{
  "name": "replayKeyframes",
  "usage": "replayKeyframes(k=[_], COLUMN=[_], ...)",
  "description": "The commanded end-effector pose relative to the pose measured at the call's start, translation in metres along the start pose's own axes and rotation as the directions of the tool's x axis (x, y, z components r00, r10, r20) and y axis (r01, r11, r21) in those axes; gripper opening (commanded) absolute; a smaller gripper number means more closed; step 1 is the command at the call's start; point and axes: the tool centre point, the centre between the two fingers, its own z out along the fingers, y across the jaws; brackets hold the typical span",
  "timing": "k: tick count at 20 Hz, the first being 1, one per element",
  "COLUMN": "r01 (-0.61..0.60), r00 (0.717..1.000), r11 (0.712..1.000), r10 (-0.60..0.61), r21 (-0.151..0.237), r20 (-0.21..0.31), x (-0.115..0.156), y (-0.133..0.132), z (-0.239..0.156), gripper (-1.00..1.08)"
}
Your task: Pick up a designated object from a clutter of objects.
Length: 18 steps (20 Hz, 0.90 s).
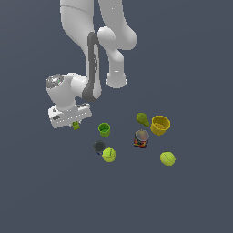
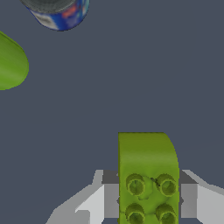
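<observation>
The designated object is a tiny green studded brick at the exterior view's left, apart from the clutter of objects. My gripper is directly over it and shut on it. In the wrist view the brick sits between the two grey fingers, which press on its sides, studs facing the camera. My gripper holds nothing else.
A green cup, a blue-labelled can and a yellow-green ball lie nearest the gripper. Farther toward the exterior view's right are a dark can, a green pear, a yellow bowl and a second ball. The blue-labelled can also shows in the wrist view.
</observation>
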Motion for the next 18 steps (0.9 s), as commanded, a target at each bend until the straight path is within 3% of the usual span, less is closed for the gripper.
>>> replayKeyframes(k=[1, 18], r01=[0.000, 0.002], r00=[1.000, 1.000], r11=[1.000, 1.000], r10=[0.000, -0.002], r21=[-0.001, 0.001], r20=[-0.001, -0.003], x=[-0.002, -0.021], y=[-0.002, -0.020], z=[-0.018, -0.180], gripper=[-1.00, -1.00])
